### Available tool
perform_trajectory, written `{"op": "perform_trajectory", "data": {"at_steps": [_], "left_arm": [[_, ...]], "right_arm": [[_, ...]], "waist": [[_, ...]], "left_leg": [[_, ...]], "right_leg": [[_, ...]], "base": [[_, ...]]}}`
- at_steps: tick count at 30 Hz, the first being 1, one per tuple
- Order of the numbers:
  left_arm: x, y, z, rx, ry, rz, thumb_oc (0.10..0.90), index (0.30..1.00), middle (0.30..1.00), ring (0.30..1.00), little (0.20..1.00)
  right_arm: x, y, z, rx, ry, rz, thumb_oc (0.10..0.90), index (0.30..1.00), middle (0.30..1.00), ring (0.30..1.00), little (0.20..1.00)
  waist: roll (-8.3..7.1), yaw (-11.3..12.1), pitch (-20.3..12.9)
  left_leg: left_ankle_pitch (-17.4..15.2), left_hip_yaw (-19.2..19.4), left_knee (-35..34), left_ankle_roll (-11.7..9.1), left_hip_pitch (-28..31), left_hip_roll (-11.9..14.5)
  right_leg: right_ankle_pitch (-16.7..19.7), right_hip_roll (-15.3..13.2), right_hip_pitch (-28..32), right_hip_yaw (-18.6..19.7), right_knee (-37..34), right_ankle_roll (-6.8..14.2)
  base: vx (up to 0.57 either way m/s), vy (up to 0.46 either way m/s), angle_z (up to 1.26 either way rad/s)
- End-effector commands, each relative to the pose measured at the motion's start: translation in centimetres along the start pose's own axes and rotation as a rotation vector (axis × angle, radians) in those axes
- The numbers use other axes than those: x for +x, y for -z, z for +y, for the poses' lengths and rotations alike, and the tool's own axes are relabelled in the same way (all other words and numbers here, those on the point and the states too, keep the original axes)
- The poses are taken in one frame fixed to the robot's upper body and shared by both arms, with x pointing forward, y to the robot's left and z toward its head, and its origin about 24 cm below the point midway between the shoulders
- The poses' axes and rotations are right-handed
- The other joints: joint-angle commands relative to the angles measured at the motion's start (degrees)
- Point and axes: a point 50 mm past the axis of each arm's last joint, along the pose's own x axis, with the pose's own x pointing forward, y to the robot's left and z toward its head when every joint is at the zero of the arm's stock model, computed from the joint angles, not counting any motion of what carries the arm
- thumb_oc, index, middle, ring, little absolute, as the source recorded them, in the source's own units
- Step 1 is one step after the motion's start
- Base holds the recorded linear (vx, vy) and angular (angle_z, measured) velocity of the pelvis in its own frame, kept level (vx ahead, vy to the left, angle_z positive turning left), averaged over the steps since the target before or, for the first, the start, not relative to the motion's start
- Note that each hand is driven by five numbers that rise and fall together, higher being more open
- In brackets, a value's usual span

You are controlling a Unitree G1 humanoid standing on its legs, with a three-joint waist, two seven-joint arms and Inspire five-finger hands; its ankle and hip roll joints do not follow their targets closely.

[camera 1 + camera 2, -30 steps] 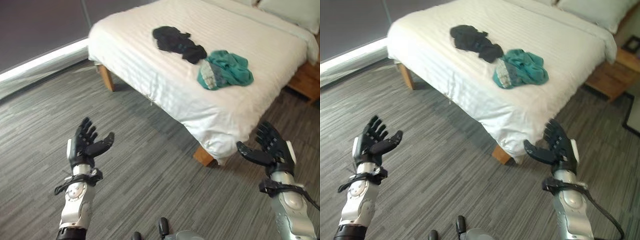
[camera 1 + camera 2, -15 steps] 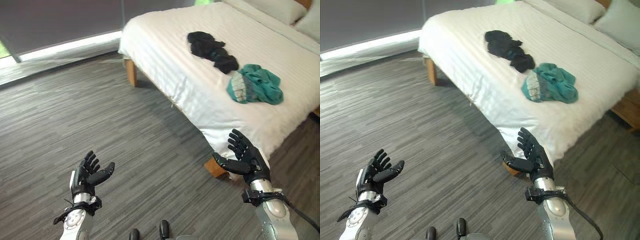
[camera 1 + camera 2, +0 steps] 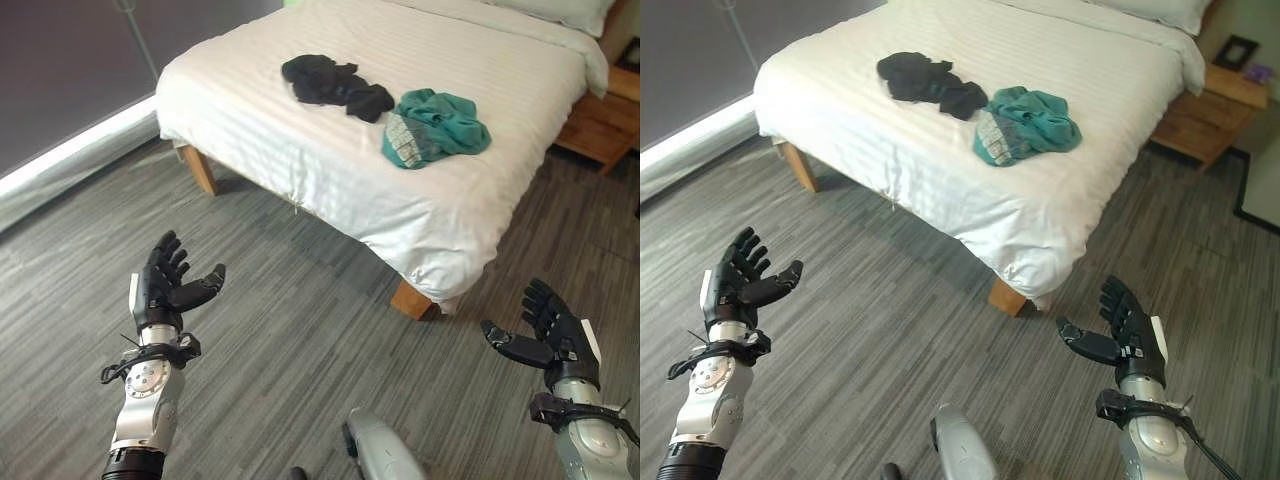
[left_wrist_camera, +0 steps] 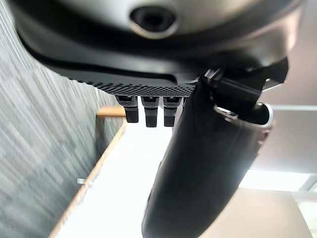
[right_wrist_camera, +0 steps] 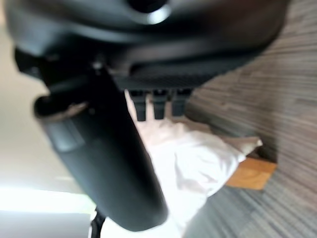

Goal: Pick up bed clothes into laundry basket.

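Observation:
Two bundles of clothes lie on the white bed (image 3: 330, 160): a black garment (image 3: 330, 85) toward the far side and a teal garment (image 3: 432, 128) beside it, nearer the bed's corner. My left hand (image 3: 165, 290) is raised over the floor well short of the bed, fingers straight and spread, holding nothing. My right hand (image 3: 550, 338) hovers over the floor near the bed's near corner, also spread and empty. Past the right hand's fingers (image 5: 153, 104), the wrist view shows the sheet's hanging corner (image 5: 198, 158) and a wooden leg (image 5: 252, 173).
The bed stands on wooden legs (image 3: 410, 298) over grey plank flooring (image 3: 290, 340). A wooden nightstand (image 3: 605, 120) sits at the bed's far right. A dark window wall with a pale sill (image 3: 70, 150) runs along the left.
The whole picture has shifted, so the camera has moved: the bed now sits further left and higher. Both hands stay spread and empty; the right one now shows lower and further right.

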Motion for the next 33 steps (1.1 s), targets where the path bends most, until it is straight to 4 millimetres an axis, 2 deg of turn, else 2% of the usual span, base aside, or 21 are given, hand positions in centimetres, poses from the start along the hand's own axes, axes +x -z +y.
{"op": "perform_trajectory", "data": {"at_steps": [1, 3, 4, 5, 6, 8, 10, 11, 12, 14, 20, 23, 24, 25, 26, 27, 28, 29, 30, 32, 33], "left_arm": [[2.5, -5.7, -3.4, -0.083, 0.150, -0.285, 0.800, 0.900, 0.900, 0.900, 0.900], [2.0, -5.3, -4.1, -0.097, 0.168, -0.288, 0.800, 0.900, 0.900, 0.900, 0.900], [1.8, -4.6, -4.1, -0.136, 0.171, -0.251, 0.800, 0.900, 0.900, 0.900, 0.900], [1.8, -4.6, -4.1, -0.136, 0.172, -0.250, 0.800, 0.900, 0.900, 0.900, 0.900], [1.6, -4.4, -3.9, -0.196, 0.145, -0.247, 0.800, 0.900, 0.900, 0.900, 0.900], [1.6, -4.4, -4.2, -0.221, 0.137, -0.246, 0.800, 0.900, 0.900, 0.900, 0.900], [1.6, -4.3, -3.6, -0.260, 0.091, -0.240, 0.800, 0.900, 0.900, 0.900, 0.900], [1.6, -4.5, -3.0, -0.276, 0.089, -0.252, 0.800, 0.900, 0.900, 0.900, 0.900], [1.6, -4.4, -2.9, -0.278, 0.087, -0.251, 0.800, 0.900, 0.900, 0.900, 0.900], [2.0, -5.1, -1.6, -0.235, 0.038, -0.285, 0.800, 0.900, 0.900, 0.900, 0.900], [2.1, -6.4, -0.4, -0.164, 0.027, -0.339, 0.800, 0.900, 0.900, 0.900, 0.900], [2.1, -7.2, -0.1, -0.083, 0.050, -0.368, 0.800, 0.900, 0.900, 0.900, 0.900], [2.0, -7.4, 0.1, -0.073, 0.063, -0.375, 0.800, 0.900, 0.900, 0.900, 0.900], [1.7, -7.1, -0.2, -0.055, 0.115, -0.354, 0.800, 0.900, 0.900, 0.900, 0.900], [1.7, -7.1, -0.2, -0.055, 0.116, -0.353, 0.800, 0.900, 0.900, 0.900, 0.900], [1.9, -6.4, -0.3, -0.033, 0.121, -0.319, 0.800, 0.900, 0.900, 0.900, 0.900], [1.9, -6.5, -0.5, 0.033, 0.154, -0.305, 0.800, 0.900, 0.900, 0.900, 0.900], [1.9, -6.6, -0.4, 0.035, 0.153, -0.308, 0.800, 0.900, 0.900, 0.900, 0.900], [1.7, -6.0, 0.0, 0.061, 0.179, -0.258, 0.800, 0.900, 0.900, 0.900, 0.900], [1.5, -5.7, 0.4, 0.073, 0.190, -0.236, 0.800, 0.900, 0.900, 0.900, 0.900], [1.1, -5.0, 0.8, 0.076, 0.193, -0.198, 0.800, 0.900, 0.900, 0.900, 0.900]], "right_arm": [[1.5, -5.2, -3.4, -0.044, 0.114, -0.255, 0.800, 0.900, 0.900, 0.900, 0.900], [1.2, -5.2, -4.1, -0.014, 0.150, -0.267, 0.800, 0.900, 0.900, 0.900, 0.900], [0.9, -5.0, -4.3, 0.011, 0.146, -0.252, 0.800, 0.900, 0.900, 0.900, 0.900], [0.9, -5.0, -4.4, 0.012, 0.146, -0.250, 0.800, 0.900, 0.900, 0.900, 0.900], [1.1, -5.3, -4.1, 0.041, 0.156, -0.271, 0.800, 0.900, 0.900, 0.900, 0.900], [1.5, -5.5, -4.1, 0.076, 0.179, -0.286, 0.800, 0.900, 0.900, 0.900, 0.900], [2.4, -6.4, -3.6, 0.111, 0.188, -0.329, 0.800, 0.900, 0.900, 0.900, 0.900], [2.4, -7.0, -3.4, 0.083, 0.151, -0.352, 0.800, 0.900, 0.900, 0.900, 0.900], [2.5, -7.0, -3.4, 0.081, 0.149, -0.352, 0.800, 0.900, 0.900, 0.900, 0.900], [2.9, -9.9, -3.8, -0.019, 0.114, -0.445, 0.800, 0.900, 0.900, 0.900, 0.900], [3.0, -10.8, -5.0, -0.003, 0.166, -0.479, 0.800, 0.900, 0.900, 0.900, 0.900], [2.7, -11.2, -4.5, 0.024, 0.157, -0.509, 0.800, 0.900, 0.900, 0.900, 0.900], [2.9, -11.4, -4.5, 0.032, 0.149, -0.517, 0.800, 0.900, 0.900, 0.900, 0.900], [2.8, -11.3, -4.2, 0.029, 0.145, -0.511, 0.800, 0.900, 0.900, 0.900, 0.900], [2.7, -11.3, -4.2, 0.028, 0.146, -0.509, 0.800, 0.900, 0.900, 0.900, 0.900], [2.8, -10.9, -3.7, 0.068, 0.138, -0.509, 0.800, 0.900, 0.900, 0.900, 0.900], [3.2, -10.3, -1.6, 0.156, 0.100, -0.498, 0.800, 0.900, 0.900, 0.900, 0.900], [3.2, -10.3, -1.5, 0.159, 0.099, -0.499, 0.800, 0.900, 0.900, 0.900, 0.900], [3.1, -8.6, -0.5, 0.185, 0.061, -0.423, 0.800, 0.900, 0.900, 0.900, 0.900], [2.9, -8.1, -0.7, 0.167, 0.048, -0.403, 0.800, 0.900, 0.900, 0.900, 0.900], [2.7, -8.3, -1.5, 0.101, 0.053, -0.403, 0.800, 0.900, 0.900, 0.900, 0.900]], "waist": [[-0.38, -7.6, -4.8], [-0.28, -9.6, -4.3], [-0.94, -10.0, -4.9], [-1.13, -10.1, -5.1], [-3.53, -6.3, -4.4], [-4.44, -4.7, -4.0], [-5.30, -3.1, -3.9], [-4.27, -3.9, -4.2], [-4.47, -3.3, -4.2], [-1.89, -3.5, -5.0], [-1.49, -1.7, -6.3], [-1.27, -0.1, -7.3], [-1.35, 0.3, -7.4], [-0.86, -0.1, -7.4], [-1.13, 0.1, -7.6], [-1.09, 0.4, -7.4], [-0.18, 0.9, -5.8], [-0.34, 1.0, -5.9], [0.67, 0.0, -4.8], [0.87, -0.1, -4.7], [1.08, 0.2, -4.0]], "left_leg": [[-0.4, -0.6, -2.1, -8.0, 14.6, 0.5], [11.1, -1.8, 12.6, -14.5, 12.4, 1.9], [17.3, 1.3, 21.7, -17.0, 9.2, 5.2], [17.4, 1.1, 22.1, -17.1, 8.7, 5.1], [18.0, 2.4, 36.0, -16.2, 0.2, 6.0], [15.4, 3.7, 37.9, -13.7, -3.1, 6.7], [16.5, 9.5, 31.5, -13.1, -4.0, 16.4], [20.9, 15.8, 19.4, -14.7, -2.0, 25.8], [21.8, 17.0, 17.5, -14.9, -0.2, 25.4], [27.5, 13.8, 0.8, -17.0, -0.6, 26.0], [28.2, 4.4, -6.2, -18.9, -7.6, 27.8], [25.2, -2.7, -5.6, -20.3, -9.4, 25.3], [20.6, -6.7, -0.2, -19.9, -10.4, 24.3], [12.1, -4.0, 3.9, -18.9, -11.7, 22.2], [11.4, -3.8, 4.8, -18.6, -12.0, 21.8], [9.7, -4.2, 6.9, -17.9, -13.5, 19.8], [7.6, -3.0, 6.8, -15.4, -13.4, 16.5], [8.1, -2.9, 6.6, -15.4, -13.6, 16.4], [9.2, 0.5, 3.2, -13.5, -10.9, 14.5], [10.7, 2.8, -0.1, -13.0, -8.9, 13.8], [10.7, 7.5, -3.5, -11.1, -6.4, 11.6]], "right_leg": [[11.5, 2.7, 4.8, -6.4, -19.2, -1.2], [14.5, 3.9, 7.8, -5.1, -19.7, -2.9], [13.0, 3.7, 10.6, -4.2, -18.7, -5.1], [13.3, 3.5, 10.4, -4.3, -18.8, -5.2], [10.4, 2.9, 17.2, -2.9, -21.1, -8.9], [10.4, 2.7, 18.7, -1.6, -21.5, -9.3], [8.5, 0.7, 20.2, -1.3, -20.4, -9.3], [4.9, -1.2, 20.1, -2.0, -18.8, -8.2], [4.5, -1.1, 20.2, -1.3, -18.4, -8.3], [1.3, -3.4, 18.2, 1.8, -15.1, -5.4], [-2.3, -9.9, 20.6, 8.4, -13.7, -2.5], [-0.7, -14.3, 24.0, 11.9, -18.3, -1.1], [0.8, -15.9, 24.2, 14.6, -19.3, -0.7], [5.8, -20.4, 24.6, 13.4, -21.2, 0.5], [6.2, -21.0, 24.8, 13.5, -21.9, 0.7], [13.4, -23.3, 24.5, 13.9, -23.7, 0.9], [21.2, -23.2, 20.9, 12.1, -22.6, -1.1], [21.7, -23.2, 20.4, 12.5, -22.7, -1.0], [18.7, -18.5, 17.6, 9.7, -19.4, -2.1], [16.4, -15.6, 16.1, 7.9, -17.2, -2.4], [10.8, -12.0, 14.6, -2.4, -12.1, -3.4]], "base": [[0.72, -0.174, 0.50], [0.65, -0.251, 0.71], [0.31, -0.188, 0.84], [0.57, -0.322, 0.54], [0.51, -0.293, -0.07], [0.43, -0.188, -0.40], [0.45, 0.085, -0.52], [0.38, 0.194, -0.24], [0.40, 0.313, 0.03], [0.33, 0.426, 0.09], [0.42, 0.395, -0.07], [0.49, 0.486, -0.55], [0.63, 0.657, -0.97], [0.45, 0.509, -0.84], [0.41, 0.563, -0.76], [0.25, 0.591, -0.34], [0.22, 0.576, -0.40], [0.20, 0.764, -0.52], [0.06, 0.413, -0.72], [0.04, 0.638, -0.72], [-0.05, 0.820, -0.95]]}}
